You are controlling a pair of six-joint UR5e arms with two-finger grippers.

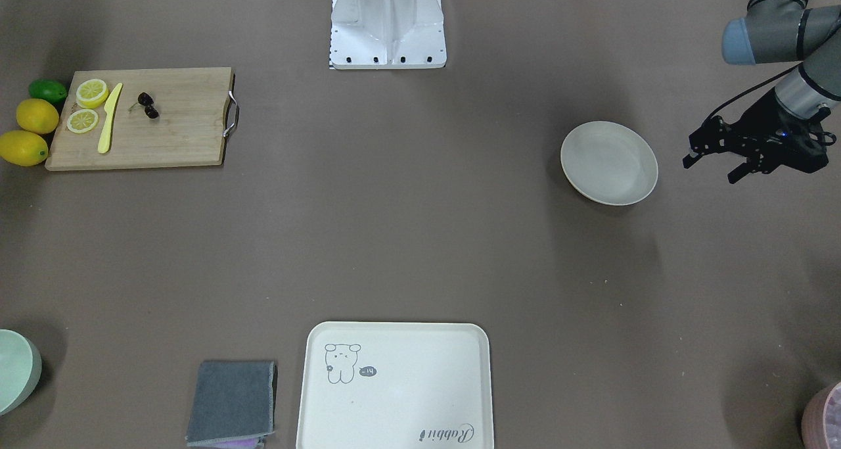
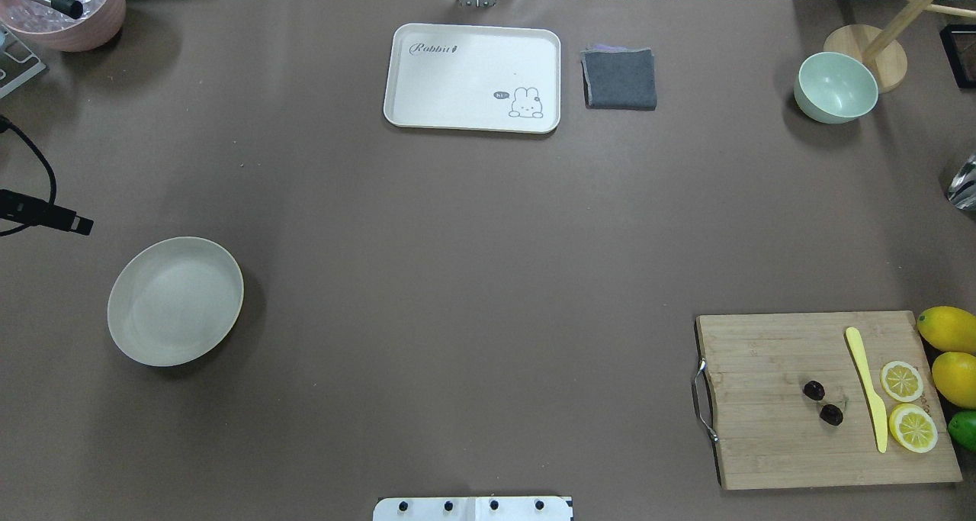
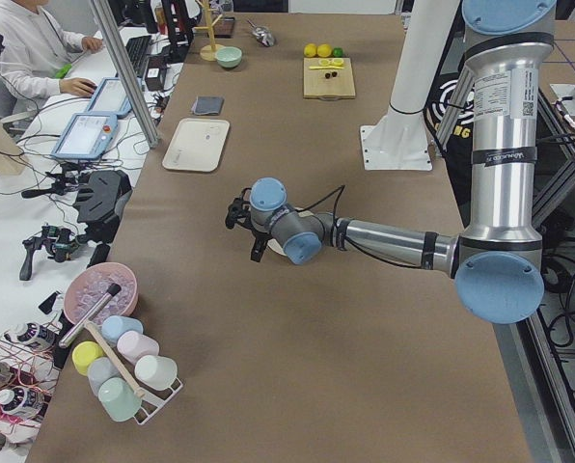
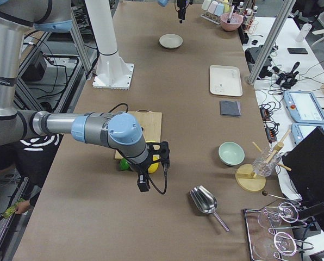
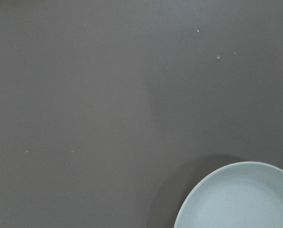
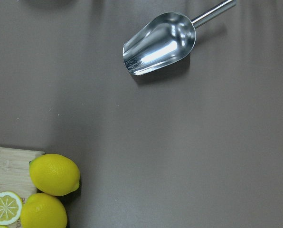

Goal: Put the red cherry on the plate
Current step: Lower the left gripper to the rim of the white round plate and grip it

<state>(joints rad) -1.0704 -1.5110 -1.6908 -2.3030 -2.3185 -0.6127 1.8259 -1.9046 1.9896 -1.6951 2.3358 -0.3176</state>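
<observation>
Two dark fruits make up the red cherry, lying about mid-way along the cutting board, just beside the yellow knife and apart from it. I read the pair's long axis as slanting across the board; in the front view its thin stems seem to trail toward the knife. Lemon slices sit past the knife, and whole lemons crowd the board's short edge there. The opposite edge carries a metal handle, and from it bare table runs wide to the plate, well apart from the board.

The front and left views show me the left gripper whole: fingers spread, empty, beside the plate on the side away from the board. The right gripper shows only from the side, past the board's lemon edge; its jaws stand open. Its wrist camera adds a steel scoop beyond the lemons.
</observation>
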